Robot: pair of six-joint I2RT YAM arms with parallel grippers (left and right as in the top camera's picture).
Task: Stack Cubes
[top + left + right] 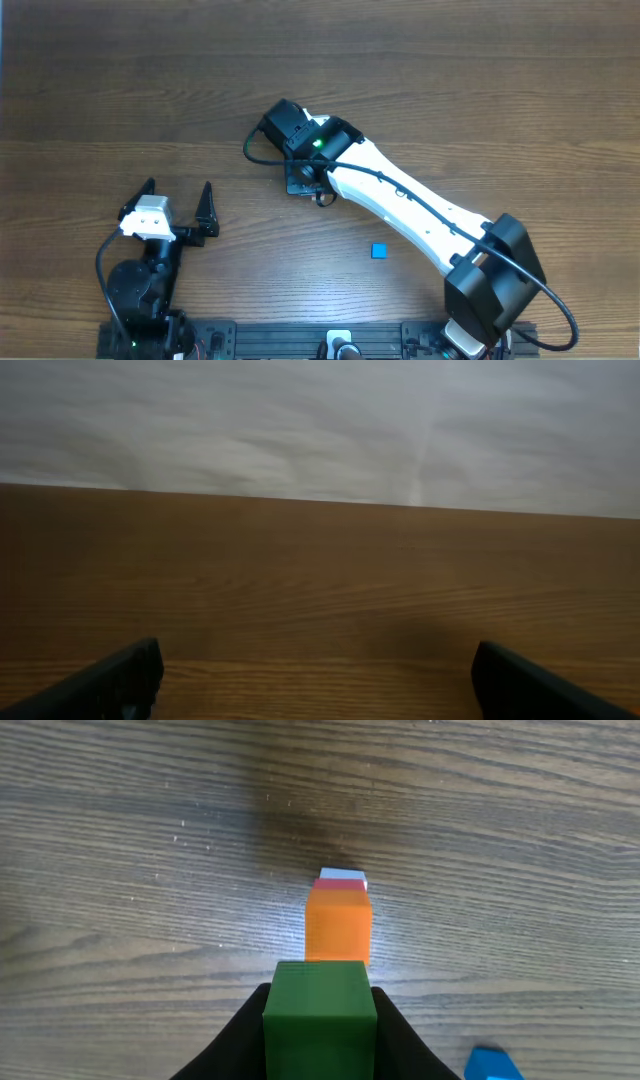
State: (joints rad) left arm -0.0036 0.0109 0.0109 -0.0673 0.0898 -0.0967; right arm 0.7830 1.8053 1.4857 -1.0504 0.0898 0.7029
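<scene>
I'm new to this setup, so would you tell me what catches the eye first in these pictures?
The right pincer, out at mid-table, is shut on a green cube just above an orange cube that tops a small stack; whether the two touch is unclear. A blue cube lies alone on the table, apart from the stack, and the left pincer rests open at the left.

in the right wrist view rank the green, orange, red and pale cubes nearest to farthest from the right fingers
1. green cube, held between the right fingers
2. orange cube, top of the stack
3. red cube, under the orange
4. pale cube, stack's bottom
</scene>
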